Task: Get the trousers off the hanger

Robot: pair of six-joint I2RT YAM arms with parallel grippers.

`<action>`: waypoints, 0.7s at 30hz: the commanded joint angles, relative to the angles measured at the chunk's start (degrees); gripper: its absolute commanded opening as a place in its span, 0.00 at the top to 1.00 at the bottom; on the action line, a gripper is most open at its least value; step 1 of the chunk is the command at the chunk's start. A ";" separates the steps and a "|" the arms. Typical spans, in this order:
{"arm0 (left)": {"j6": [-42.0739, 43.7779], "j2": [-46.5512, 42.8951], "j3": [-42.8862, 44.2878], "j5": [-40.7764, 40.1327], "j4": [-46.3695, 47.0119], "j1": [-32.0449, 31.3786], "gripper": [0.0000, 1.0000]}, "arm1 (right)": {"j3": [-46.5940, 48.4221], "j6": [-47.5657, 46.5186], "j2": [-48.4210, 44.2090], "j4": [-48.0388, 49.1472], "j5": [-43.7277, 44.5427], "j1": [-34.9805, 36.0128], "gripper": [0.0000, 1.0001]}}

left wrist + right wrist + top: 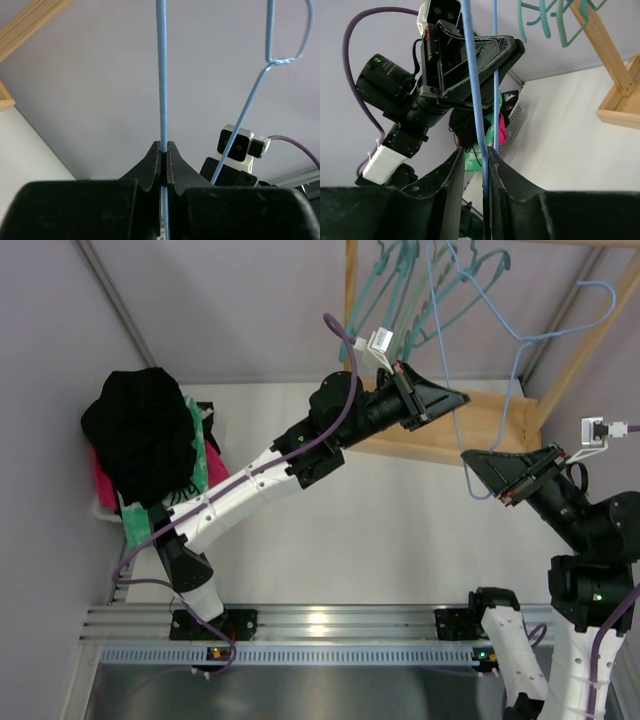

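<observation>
The light-blue wire hanger (514, 380) hangs bare between my two grippers, its hook up at the right. My left gripper (458, 398) is shut on one wire of the hanger (161, 75), which is pinched between the jaws (163, 145). My right gripper (470, 458) is slightly open around another wire of the hanger (472, 75). That wire rests against one finger, with a gap to the other (474, 150). The black trousers (140, 430) lie off the hanger on a cloth pile at the far left. They also show in the right wrist view (465, 125).
Teal plastic hangers (440, 280) hang on a wooden rack (480, 430) at the back, just behind the grippers. Green-and-white cloth (200, 455) and pink cloth (103, 485) lie under the trousers. Grey walls close the left and right sides.
</observation>
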 commanded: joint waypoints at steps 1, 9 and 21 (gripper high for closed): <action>-0.32 -0.21 -0.03 -0.21 3.82 -0.56 1.00 | 3.31 3.62 2.01 8.31 -2.50 0.55 0.76; 0.99 -0.66 -1.62 -1.00 3.30 -0.73 0.83 | 6.04 4.52 4.66 9.64 -0.93 0.55 1.00; 9.69 -6.09 -8.29 -1.10 3.12 0.67 0.02 | 13.68 -1.01 4.48 2.53 11.09 0.55 1.00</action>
